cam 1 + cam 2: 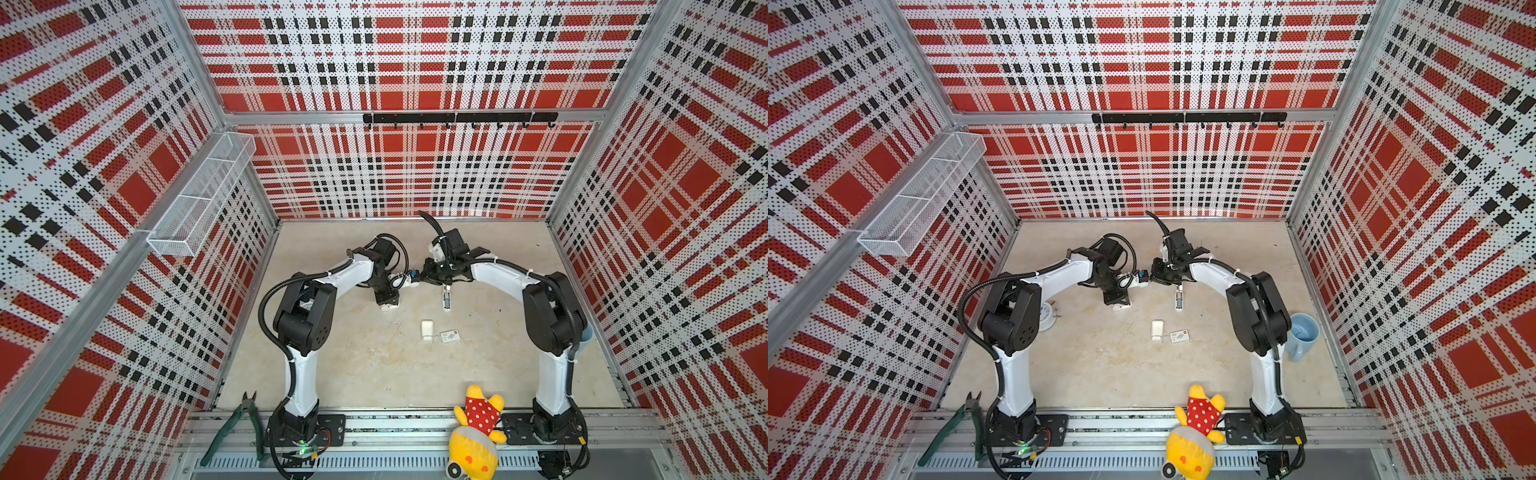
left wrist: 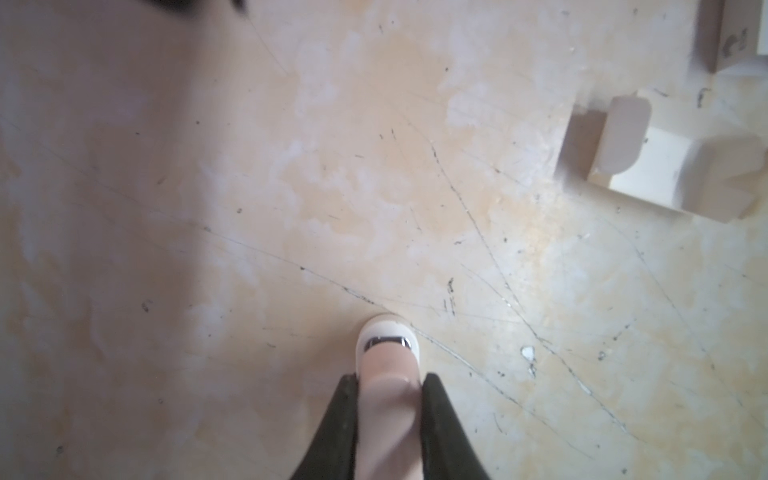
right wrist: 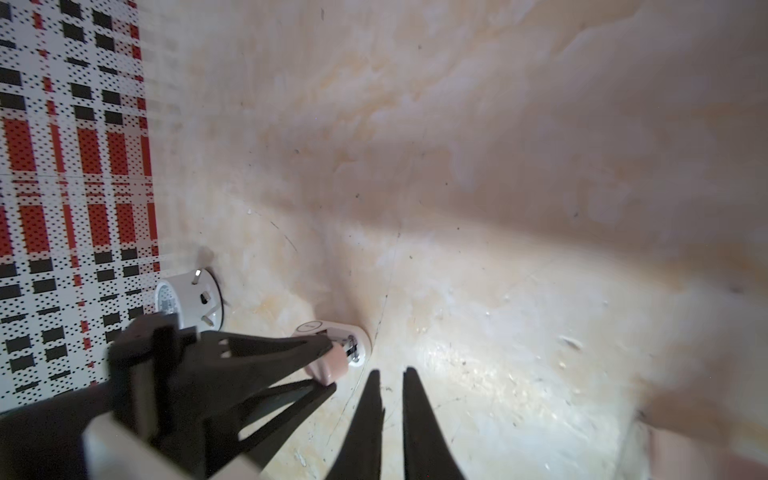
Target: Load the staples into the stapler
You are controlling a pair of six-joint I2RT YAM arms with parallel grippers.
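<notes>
My left gripper is shut on a pink stapler, whose white tip rests on the table; both top views show this at mid-table. In the right wrist view the stapler shows bare metal at its front. My right gripper hovers close beside it. Its fingers stand a narrow gap apart with nothing seen between them. A small white card box with an orange mark lies nearer the front, next to a white tray-like piece. I cannot make out the staples themselves. A slim pale-grey piece shows below the right wrist.
A yellow plush toy and green pliers lie at the front rail. A blue cup stands to the right of the right arm. A white round device sits near the left wall. A wire basket hangs on that wall.
</notes>
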